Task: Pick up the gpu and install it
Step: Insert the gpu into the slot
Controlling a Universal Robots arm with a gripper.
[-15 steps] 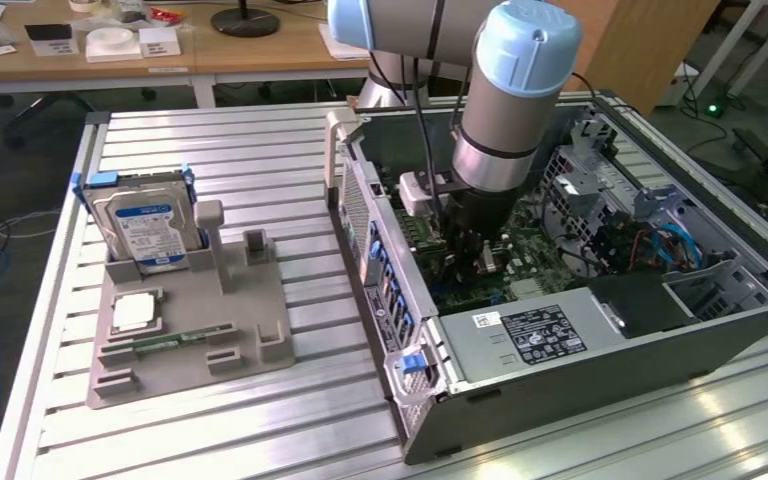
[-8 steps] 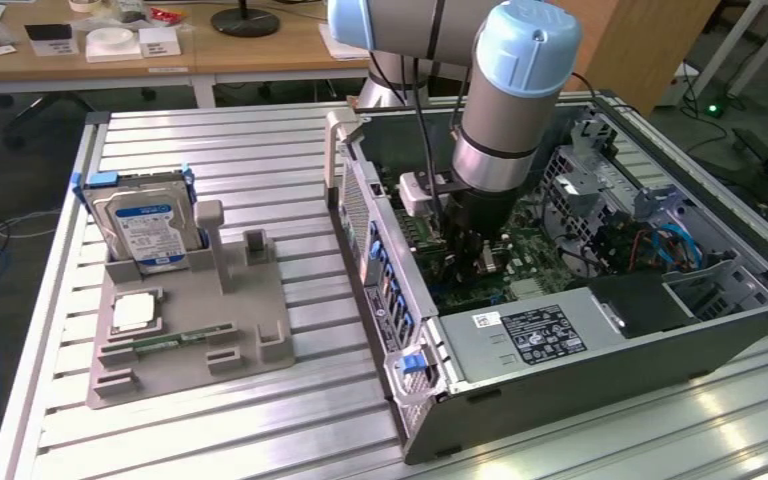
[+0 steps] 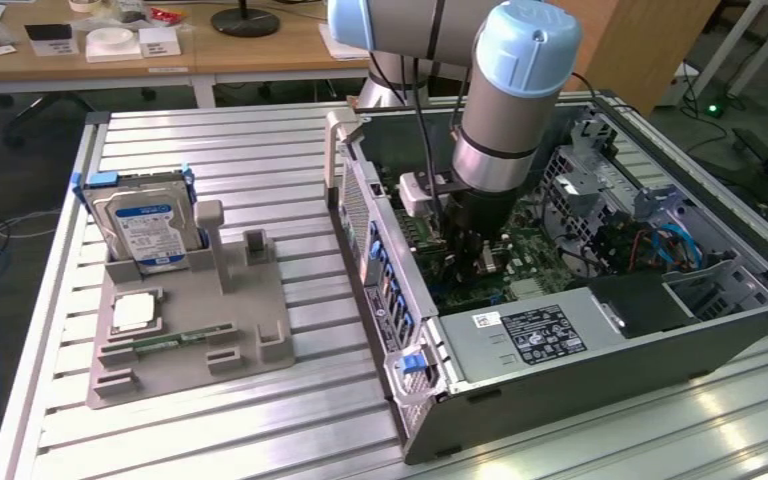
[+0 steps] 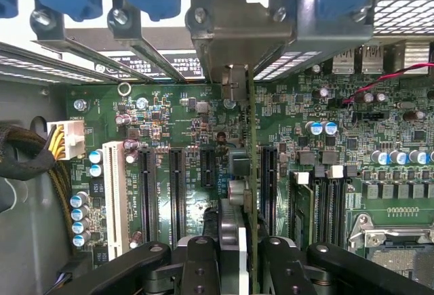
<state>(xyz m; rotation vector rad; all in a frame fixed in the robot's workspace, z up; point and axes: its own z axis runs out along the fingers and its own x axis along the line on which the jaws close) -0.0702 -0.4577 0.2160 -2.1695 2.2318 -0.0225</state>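
In the exterior view, the arm (image 3: 511,110) reaches down into the open computer case (image 3: 584,330), its gripper (image 3: 480,262) low over the motherboard (image 3: 531,262); the hard drive (image 3: 144,228) stands in the grey holder (image 3: 184,330) on the table (well apart from the case). In the wrist view, the gripper (image 4: 245,258) pinches the gpu (image 4: 252,173), seen edge-on, upright above the motherboard's (image 4: 190,132) black expansion slots (image 4: 176,197), its metal bracket (image 4: 241,37) at the case's rear wall.

We see a ribbed metal desk (image 3: 224,160) carrying a grey parts holder (image 3: 231,330) beside an open computer case (image 3: 598,370).
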